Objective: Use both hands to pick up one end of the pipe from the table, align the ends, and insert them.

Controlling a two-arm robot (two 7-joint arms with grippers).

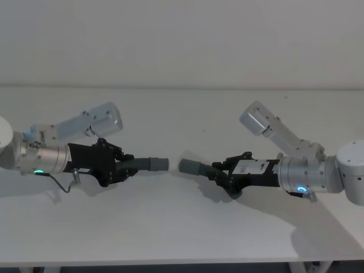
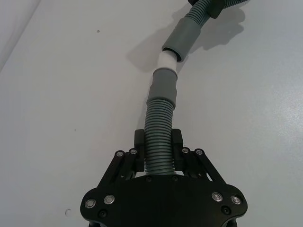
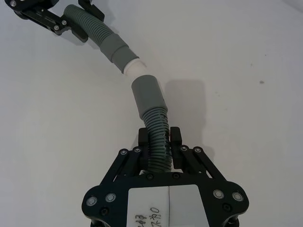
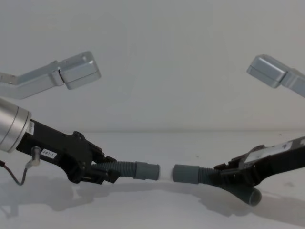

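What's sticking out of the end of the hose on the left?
A whitish tip pokes out of the left hose's cuff, pointing at the right hose's cuff across a small gap. How far the tip runs inside its cuff is hidden.

2 hose pieces (image 4: pixel 125 170) (image 4: pixel 200 174), 2 end effectors (image 1: pixel 128 169) (image 1: pixel 219 170), 1 table (image 1: pixel 182 233).

Right gripper (image 3: pixel 161 142) has a white sticker (image 3: pixel 164 205) on its body; there's handwriting along the sticker's cut-off edge, looks like digits, can't read it. Left gripper (image 4: pixel 106 172) has a small white tag (image 4: pixel 47 153) on its side with dark print, too small to make out. No other text, brand or number readable.
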